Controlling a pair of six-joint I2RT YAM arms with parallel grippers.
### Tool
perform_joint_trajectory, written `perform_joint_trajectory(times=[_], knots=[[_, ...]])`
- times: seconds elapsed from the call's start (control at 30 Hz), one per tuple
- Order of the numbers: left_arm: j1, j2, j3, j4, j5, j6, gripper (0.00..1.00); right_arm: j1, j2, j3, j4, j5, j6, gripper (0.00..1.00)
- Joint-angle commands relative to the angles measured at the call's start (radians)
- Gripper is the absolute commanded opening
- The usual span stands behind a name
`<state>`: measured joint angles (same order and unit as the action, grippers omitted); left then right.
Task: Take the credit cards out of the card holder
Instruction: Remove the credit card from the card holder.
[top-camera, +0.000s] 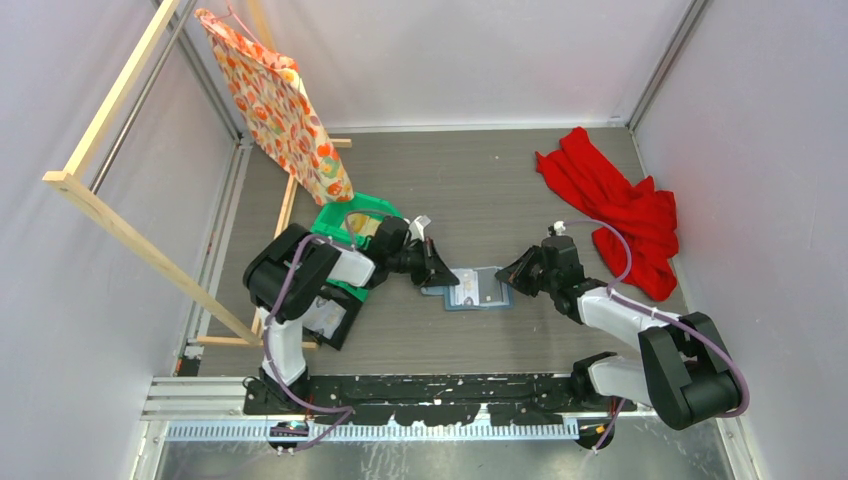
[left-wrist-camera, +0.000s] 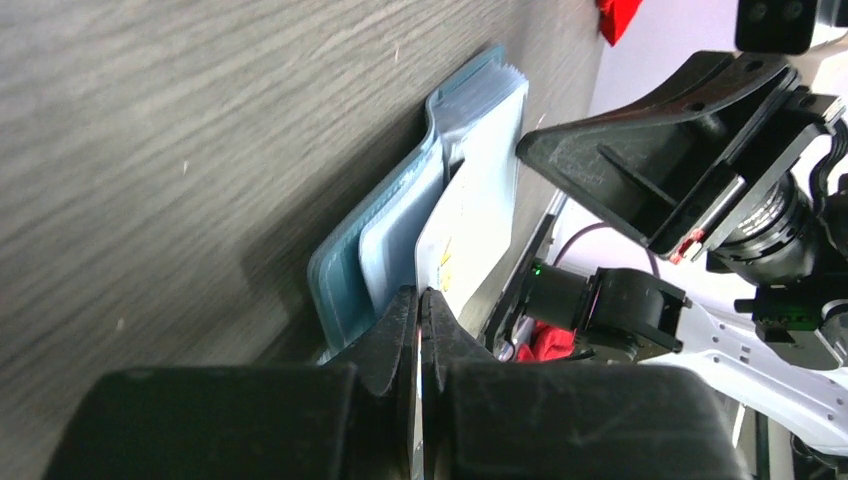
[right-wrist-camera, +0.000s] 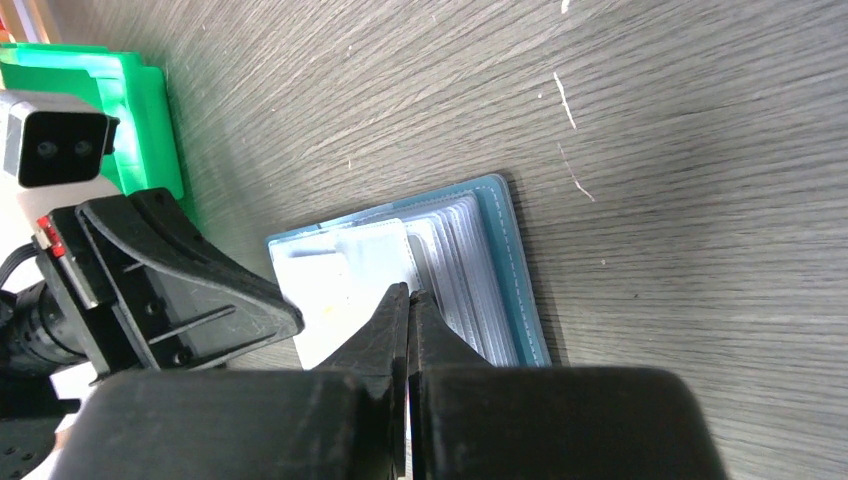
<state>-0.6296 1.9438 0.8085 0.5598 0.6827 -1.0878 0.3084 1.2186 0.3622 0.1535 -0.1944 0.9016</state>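
The blue-teal card holder (top-camera: 492, 298) lies open on the grey table between my two grippers. Its teal cover (left-wrist-camera: 340, 275) and clear sleeves (right-wrist-camera: 470, 270) show in both wrist views. My left gripper (top-camera: 445, 278) is at the holder's left edge, and its jaws (left-wrist-camera: 420, 296) are shut on the edge of a pale whitish card (left-wrist-camera: 478, 205) that stands partly out of a sleeve. My right gripper (top-camera: 508, 278) is at the holder's right side, and its jaws (right-wrist-camera: 410, 292) are shut on a clear sleeve page. The pale card (right-wrist-camera: 335, 295) lies beside them. A dark grey card is in view.
A green plastic bin (top-camera: 350, 215) stands just left of the left gripper and also shows in the right wrist view (right-wrist-camera: 110, 90). A red cloth (top-camera: 620, 205) lies at the back right. A patterned bag (top-camera: 280, 100) hangs from a wooden frame (top-camera: 120, 230) at the left.
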Motion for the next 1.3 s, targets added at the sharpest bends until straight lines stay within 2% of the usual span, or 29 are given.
perform_joint_trajectory(times=[0.0,0.13,0.3,0.37,0.57,0.73,0.97,1.03,1.13,1.2,1.27], knots=[[0.004,-0.11,0.011,-0.264,-0.04,0.141,0.0,0.006,0.022,-0.026,-0.146,0.072,-0.027,0.01],[0.01,-0.17,0.032,-0.395,-0.059,0.202,0.0,0.006,0.028,-0.024,-0.146,0.07,-0.03,0.01],[0.009,-0.197,0.039,-0.421,-0.021,0.21,0.0,0.005,0.038,-0.005,-0.146,0.028,-0.041,0.01],[0.009,-0.208,0.037,-0.42,-0.016,0.208,0.0,0.006,0.014,0.006,-0.197,0.023,-0.043,0.02],[0.008,-0.261,0.052,-0.436,0.004,0.199,0.0,0.006,-0.122,0.089,-0.352,0.027,-0.068,0.23],[0.01,-0.31,0.076,-0.473,0.014,0.207,0.0,0.005,-0.155,0.164,-0.428,-0.023,-0.088,0.38],[0.008,-0.396,0.082,-0.484,0.027,0.202,0.0,0.006,-0.236,0.213,-0.452,-0.119,-0.084,0.46],[0.009,-0.419,0.077,-0.458,0.035,0.183,0.0,0.006,-0.275,0.199,-0.404,-0.182,-0.071,0.52],[0.009,-0.449,0.092,-0.446,0.062,0.165,0.0,0.005,-0.286,0.132,-0.182,-0.4,0.038,0.64],[0.009,-0.461,0.096,-0.431,0.089,0.167,0.0,0.005,-0.256,0.094,-0.021,-0.488,0.128,0.66],[0.011,-0.461,0.102,-0.425,0.126,0.174,0.0,0.005,-0.244,0.064,0.072,-0.507,0.175,0.67]])
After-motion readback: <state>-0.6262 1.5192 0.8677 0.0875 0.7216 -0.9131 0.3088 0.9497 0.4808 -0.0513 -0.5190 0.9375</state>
